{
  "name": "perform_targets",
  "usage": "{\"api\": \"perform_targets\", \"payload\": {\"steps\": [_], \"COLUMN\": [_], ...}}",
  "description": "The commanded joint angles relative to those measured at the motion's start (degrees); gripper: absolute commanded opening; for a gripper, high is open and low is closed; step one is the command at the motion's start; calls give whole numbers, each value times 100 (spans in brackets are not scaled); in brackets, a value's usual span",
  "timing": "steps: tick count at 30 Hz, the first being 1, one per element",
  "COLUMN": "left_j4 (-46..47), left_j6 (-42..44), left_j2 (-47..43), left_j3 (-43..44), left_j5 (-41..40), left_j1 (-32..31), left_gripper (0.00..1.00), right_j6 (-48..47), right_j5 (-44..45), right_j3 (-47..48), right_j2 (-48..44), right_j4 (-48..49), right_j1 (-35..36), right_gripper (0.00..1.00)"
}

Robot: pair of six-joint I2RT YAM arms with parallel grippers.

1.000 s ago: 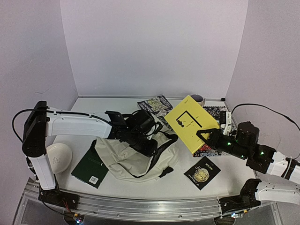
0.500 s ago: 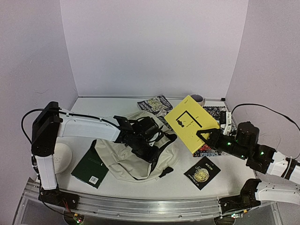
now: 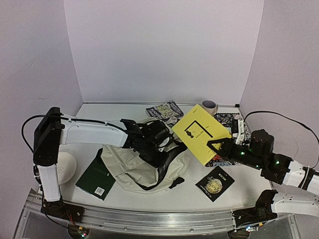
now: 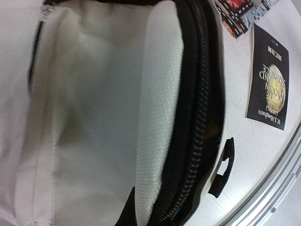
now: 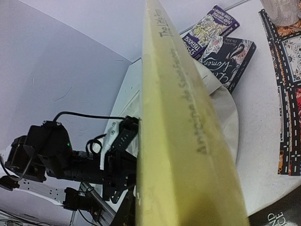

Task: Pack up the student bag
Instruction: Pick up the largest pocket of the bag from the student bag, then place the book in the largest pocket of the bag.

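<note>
A: Where is the student bag?

B: The student bag (image 3: 134, 169), a large cream fabric backpack, lies slumped on the white table (image 3: 99, 119), left of centre and near the front edge. Its mouth faces right and is edged by a black zip (image 4: 197, 117). The pale lining shows inside.

A: What is the left arm doing?

B: The left gripper (image 3: 157, 155) sits at the bag's open mouth with its jaws closed on the fabric of the rim. The fabric is caught between its fingertips.

A: And the right?

B: The right gripper (image 3: 215, 146) is clamped on the lower corner of a yellow book (image 3: 202, 130), its jaws a little apart around the book's thickness. The book is held in the air, tilted, just right of the bag's mouth. Its lettered spine faces the right wrist camera.

A: What else is on the table?

B: A dark green book (image 3: 97, 178) lies just beside the bag's left side, with a white dome (image 3: 63, 167) further left. A black book (image 3: 215, 182) with a gold moon on its cover lies to the right of the bag. At the back are patterned books (image 3: 164, 110), a mug (image 3: 209, 105) and, on the right, a patterned mat (image 3: 230, 122).
</note>
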Motion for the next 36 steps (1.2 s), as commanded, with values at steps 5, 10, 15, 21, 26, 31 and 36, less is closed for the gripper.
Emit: {"api": "perform_targets", "payload": {"steps": [5, 10, 15, 21, 26, 31, 36], "left_j4": [-704, -919, -1094, -1153, -1147, -1119, -1031], "left_j6": [586, 870, 1100, 1226, 1158, 983, 813], "left_j2": [-917, -886, -758, -698, -740, -810, -902], "left_j3": [885, 1605, 2361, 3010, 3124, 3029, 2948], "left_j5": [-1139, -1341, -1519, -1461, -1021, -537, -131], "left_j1": [747, 1027, 1077, 1087, 1091, 1091, 1087], "left_gripper": [0, 0, 0, 0, 0, 0, 0], "right_j6": [308, 615, 915, 1043, 1099, 1153, 1185], "right_j5": [-458, -771, -875, -851, -887, -871, -673], "right_j3": [222, 194, 133, 256, 551, 1037, 1671], "right_j2": [93, 373, 743, 1238, 2038, 2955, 3793], "right_j4": [851, 1139, 1566, 1830, 2366, 2829, 2939], "right_j1": [-28, 0, 153, 451, 742, 849, 868], "right_gripper": [0, 0, 0, 0, 0, 0, 0]}}
